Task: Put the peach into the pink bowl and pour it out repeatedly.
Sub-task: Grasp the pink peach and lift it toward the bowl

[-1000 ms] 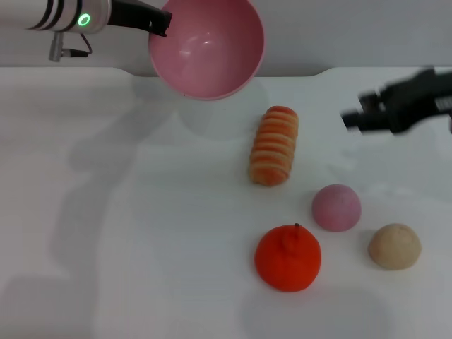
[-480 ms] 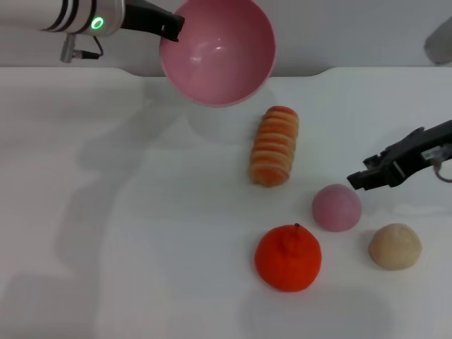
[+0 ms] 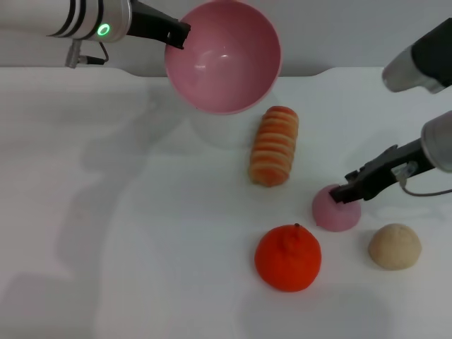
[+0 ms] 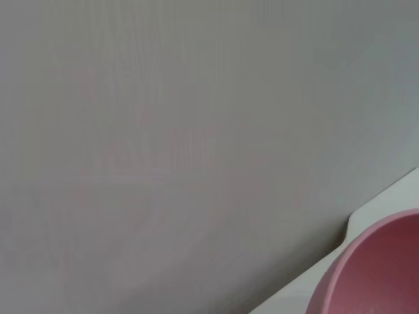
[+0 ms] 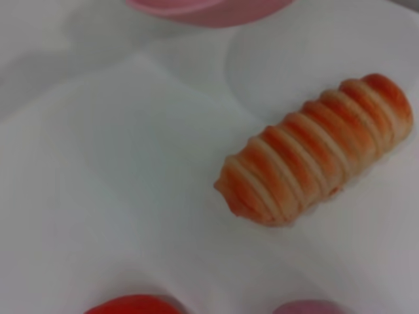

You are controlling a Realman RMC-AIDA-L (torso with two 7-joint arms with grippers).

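A smooth white matte tabletop (image 3: pixel 141 233) fills nearly all of the head view, from the bottom edge up to a rounded, notched far edge near the top of the frame. Behind it, across the top strip, stands a plain pale grey wall (image 3: pixel 332 32). Soft, even light falls from above, leaving faint grey shadows on the left half of the tabletop.

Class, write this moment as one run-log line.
left end effector: holds pink bowl aloft, empty | right end effector: at peach on table | peach not yet lifted
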